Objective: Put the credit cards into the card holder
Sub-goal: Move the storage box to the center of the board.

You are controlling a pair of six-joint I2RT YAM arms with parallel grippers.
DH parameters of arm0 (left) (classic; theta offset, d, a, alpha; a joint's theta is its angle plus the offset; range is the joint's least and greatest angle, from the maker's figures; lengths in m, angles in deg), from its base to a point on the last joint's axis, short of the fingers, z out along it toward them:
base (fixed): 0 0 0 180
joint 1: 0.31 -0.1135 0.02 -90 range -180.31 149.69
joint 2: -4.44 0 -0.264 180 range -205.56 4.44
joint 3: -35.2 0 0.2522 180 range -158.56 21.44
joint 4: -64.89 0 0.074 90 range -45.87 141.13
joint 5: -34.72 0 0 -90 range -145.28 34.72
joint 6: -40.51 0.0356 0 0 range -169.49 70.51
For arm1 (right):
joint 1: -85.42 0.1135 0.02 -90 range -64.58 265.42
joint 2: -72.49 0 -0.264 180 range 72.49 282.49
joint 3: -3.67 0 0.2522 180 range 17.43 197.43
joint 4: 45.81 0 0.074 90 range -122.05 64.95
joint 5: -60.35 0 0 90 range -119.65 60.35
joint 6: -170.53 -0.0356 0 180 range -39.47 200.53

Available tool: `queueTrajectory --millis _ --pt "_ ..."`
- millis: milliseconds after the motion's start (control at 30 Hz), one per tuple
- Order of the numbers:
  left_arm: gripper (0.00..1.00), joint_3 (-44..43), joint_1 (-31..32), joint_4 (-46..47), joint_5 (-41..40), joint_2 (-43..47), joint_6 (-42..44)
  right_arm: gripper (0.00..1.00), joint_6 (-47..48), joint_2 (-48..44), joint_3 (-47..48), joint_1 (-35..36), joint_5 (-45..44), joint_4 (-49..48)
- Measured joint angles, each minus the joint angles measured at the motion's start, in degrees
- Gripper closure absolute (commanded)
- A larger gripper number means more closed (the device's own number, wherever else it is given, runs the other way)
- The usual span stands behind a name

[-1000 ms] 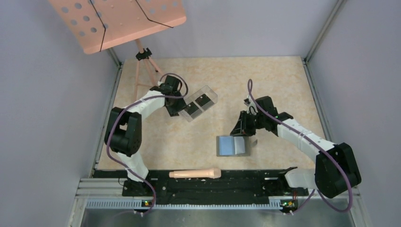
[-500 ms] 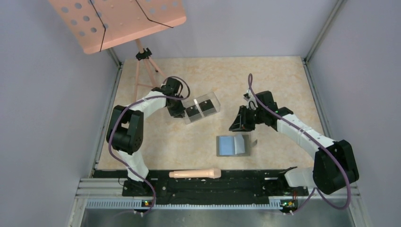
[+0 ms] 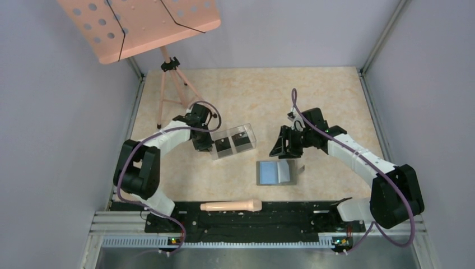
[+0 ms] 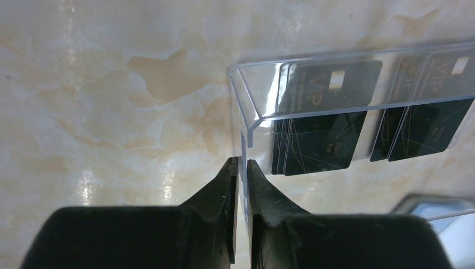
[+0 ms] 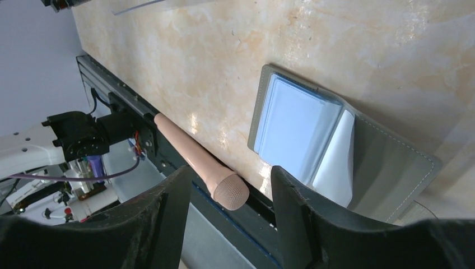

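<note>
Two stacks of cards (image 4: 319,140) sit inside the clear box (image 4: 313,61), left gripper (image 4: 242,162) pinching its end wall, jaws nearly together on the thin plastic; the wallet (image 3: 275,172) lies open, flat, near the front of the table, right gripper (image 5: 229,171) hanging just past its far edge, jaws apart, holding nothing; mic (image 3: 231,206) on the front rail (image 3: 302,216)
</note>
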Motion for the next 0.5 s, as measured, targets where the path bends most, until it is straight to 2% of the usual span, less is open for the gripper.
queueTrajectory --millis 500 --pt "0.85 7.6 1.7 -1.7 -2.7 8.0 6.3 0.31 0.3 -2.0 -0.1 0.0 -0.2 0.6"
